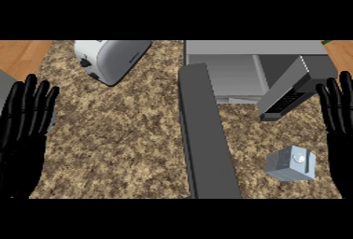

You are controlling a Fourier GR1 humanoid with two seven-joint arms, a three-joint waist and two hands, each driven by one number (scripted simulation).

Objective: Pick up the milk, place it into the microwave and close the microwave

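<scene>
Milk carton (291,162) lies on the speckled counter (117,135), just left of and below the right hand's fingers (337,109), not touching them. Right hand (339,140): fingers straight, released, holding nothing. Left hand (24,126): same, fingers up, resting at the view's left edge, well apart from the carton. Judgement: small, boxy, probably light and fairly stiff, smooth flat faces that may slip; best taken across two opposite flat sides, clear of the round cap. Microwave (234,70) stands beyond the right fingertips, cavity exposed; its open door (207,135) extends toward the robot, between the two hands. Toaster (110,58) sits up-right of the left fingers. Wood floor shows at the upper corners.
</scene>
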